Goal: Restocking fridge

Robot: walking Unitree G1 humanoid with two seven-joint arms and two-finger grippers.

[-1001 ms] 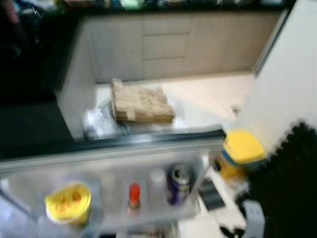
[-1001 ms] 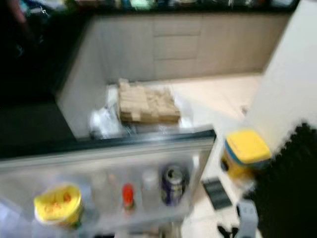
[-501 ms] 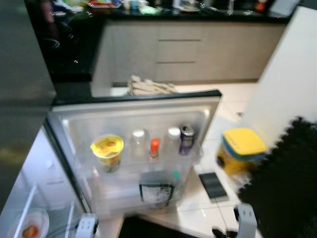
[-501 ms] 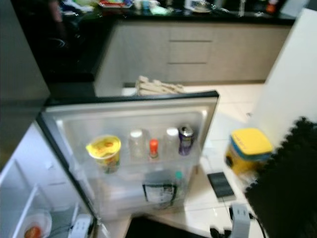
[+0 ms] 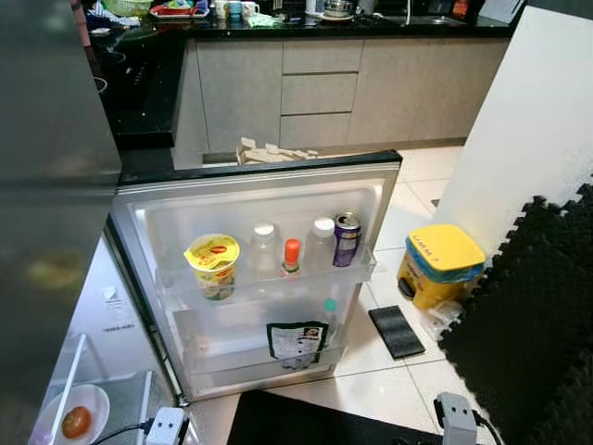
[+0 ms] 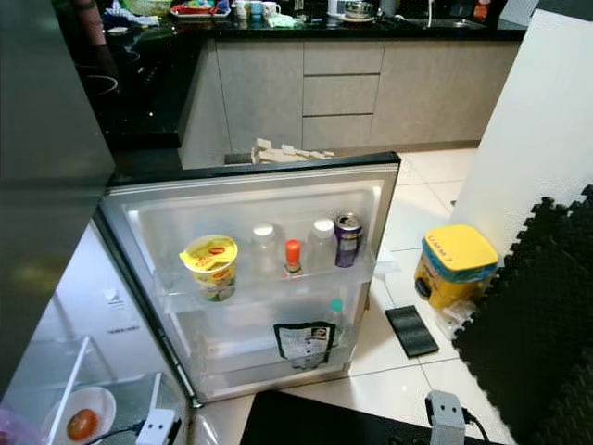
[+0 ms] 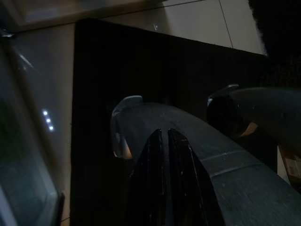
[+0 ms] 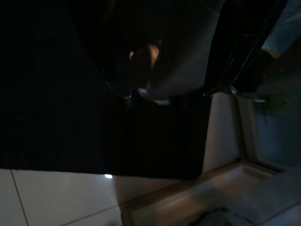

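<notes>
A home kitchen: open fridge door (image 5: 259, 199), black countertop (image 5: 306, 26), beige cabinet drawers (image 5: 317, 88), tiled floor (image 5: 417, 171).

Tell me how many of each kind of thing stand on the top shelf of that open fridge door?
Yellow-lidded noodle cup: 1
Clear white-capped bottles: 2
Small orange-capped bottle: 1
Purple drink can: 1
Total: 5

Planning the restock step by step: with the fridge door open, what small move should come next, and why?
Probably turn away to fetch an item: the white fridge door already stands open, yet the left gripper hangs over the black mat, jaws shut, empty.
</notes>
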